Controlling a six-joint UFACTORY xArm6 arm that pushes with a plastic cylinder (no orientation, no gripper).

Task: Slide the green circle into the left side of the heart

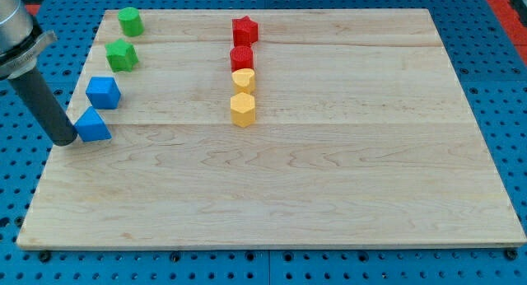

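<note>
— Where is your tip?
— My tip [64, 142] touches the blue triangle [93, 126] at the board's left edge; a bare rod, no fingers.
— The green circle [130, 22]?
— Top left, well apart from the yellow heart [243, 78].

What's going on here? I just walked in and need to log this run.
A single arm with a dark rod is holding still beside blocks on a wooden board. My tip sits at the board's left edge, right beside the blue triangle, far from the green circle at the top left. The circle is untouched, next to the green star. The red circle stands in the middle column with the red star and two yellow blocks.
</note>
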